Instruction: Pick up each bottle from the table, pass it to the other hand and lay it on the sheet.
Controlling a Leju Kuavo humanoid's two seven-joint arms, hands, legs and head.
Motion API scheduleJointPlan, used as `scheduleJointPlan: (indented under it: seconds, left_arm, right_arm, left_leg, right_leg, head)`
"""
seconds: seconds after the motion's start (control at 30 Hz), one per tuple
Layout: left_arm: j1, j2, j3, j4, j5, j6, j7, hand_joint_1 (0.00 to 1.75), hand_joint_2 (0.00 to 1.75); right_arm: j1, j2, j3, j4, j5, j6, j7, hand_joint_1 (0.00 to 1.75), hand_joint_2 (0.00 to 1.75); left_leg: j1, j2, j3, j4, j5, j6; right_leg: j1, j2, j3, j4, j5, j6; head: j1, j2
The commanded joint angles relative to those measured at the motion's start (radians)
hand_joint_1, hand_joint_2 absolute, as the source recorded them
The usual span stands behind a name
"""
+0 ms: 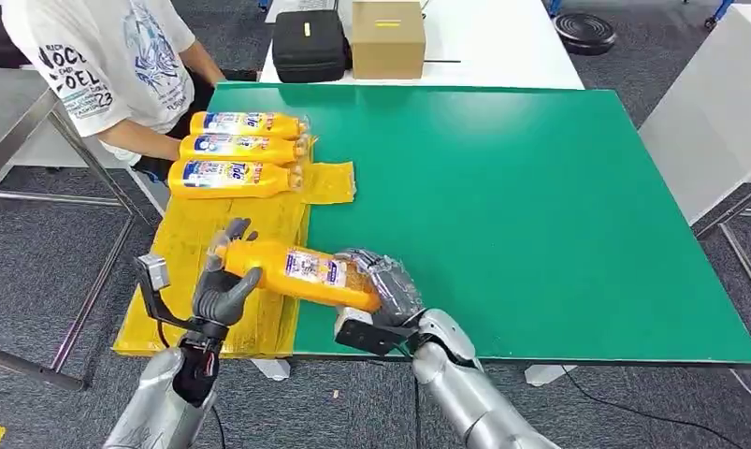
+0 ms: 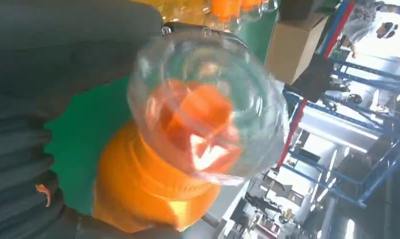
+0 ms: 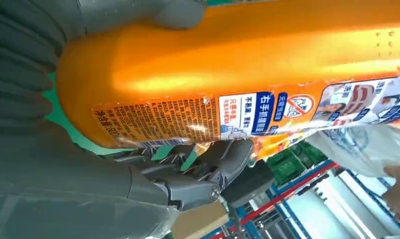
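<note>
An orange bottle (image 1: 301,272) with a blue and white label hangs over the near edge of the yellow sheet (image 1: 189,238), cap end to the left. My right hand (image 1: 382,288) grips its base (image 3: 138,99). My left hand (image 1: 223,285) is at the cap end, with its fingers (image 1: 237,230) standing up behind the neck and its thumb below it; they look spread rather than closed. The clear cap (image 2: 202,104) and orange neck (image 2: 138,184) loom close in the left wrist view. Three more orange bottles (image 1: 236,150) lie side by side on the far end of the sheet.
A person in a white T-shirt (image 1: 100,56) stands at the far left, a hand by the laid bottles. The green table top (image 1: 540,206) stretches to the right. A black case (image 1: 309,44) and a cardboard box (image 1: 387,37) stand on the white table behind.
</note>
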Motion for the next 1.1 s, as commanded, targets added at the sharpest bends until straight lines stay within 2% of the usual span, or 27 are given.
scheduleJointPlan:
  seconds: [0.03, 0.4, 0.8, 0.83, 0.87, 0.9, 1.1]
  left_arm:
    - [-0.034, -0.004, -0.015, -0.005, 0.042, -0.003, 0.008, 0.00, 1.75]
    - [-0.038, -0.014, -0.011, -0.004, 0.055, 0.013, 0.010, 0.00, 1.75]
    - [-0.026, 0.000, -0.012, -0.003, 0.054, 0.021, 0.008, 0.00, 1.75]
    - [-0.026, 0.000, -0.012, -0.005, 0.053, 0.022, 0.006, 0.05, 1.75]
    - [-0.024, 0.000, -0.012, -0.010, 0.052, 0.024, 0.005, 1.47, 1.75]
    - [-0.022, 0.003, -0.016, -0.015, 0.045, 0.024, 0.002, 1.73, 1.75]
    - [-0.011, 0.006, -0.026, -0.027, 0.029, 0.025, -0.004, 1.75, 1.75]
  right_arm:
    - [-0.045, 0.030, 0.085, 0.106, 0.041, 0.011, -0.002, 1.75, 1.75]
    - [-0.035, 0.048, 0.114, 0.123, 0.052, 0.035, -0.009, 1.75, 1.75]
    - [-0.029, 0.022, 0.137, 0.138, 0.088, 0.054, 0.025, 1.75, 1.75]
    - [-0.029, 0.023, 0.137, 0.141, 0.090, 0.052, 0.027, 1.75, 1.75]
    - [-0.029, 0.024, 0.137, 0.141, 0.090, 0.050, 0.028, 1.75, 1.75]
    - [-0.028, 0.025, 0.136, 0.140, 0.089, 0.049, 0.028, 1.75, 1.75]
    - [-0.028, 0.024, 0.132, 0.134, 0.086, 0.048, 0.027, 1.75, 1.75]
  left_leg:
    - [0.002, 0.000, 0.004, 0.001, -0.003, -0.002]
    - [0.002, 0.000, 0.005, 0.001, -0.003, -0.002]
    - [0.002, -0.001, 0.004, 0.000, -0.002, -0.002]
    - [0.002, -0.001, 0.005, 0.000, -0.003, -0.002]
    - [0.001, -0.001, 0.004, 0.000, -0.002, -0.002]
    - [0.003, -0.001, 0.006, 0.001, -0.003, -0.002]
    - [0.001, 0.000, 0.002, 0.000, -0.001, -0.001]
  right_leg:
    - [0.002, 0.000, 0.005, 0.000, -0.002, -0.002]
    - [0.002, -0.001, 0.006, 0.000, -0.003, -0.002]
    - [0.002, -0.002, 0.005, -0.001, -0.002, -0.002]
    - [0.002, -0.002, 0.006, -0.001, -0.003, -0.002]
    - [0.001, -0.001, 0.004, -0.001, -0.002, -0.002]
    - [0.003, -0.002, 0.007, 0.000, -0.003, -0.002]
    - [0.001, -0.001, 0.002, -0.001, -0.001, -0.001]
  head:
    - [0.000, 0.000]
    - [0.000, 0.000]
    - [0.000, 0.000]
    - [0.000, 0.000]
    - [0.000, 0.000]
    - [0.000, 0.000]
    - [0.000, 0.000]
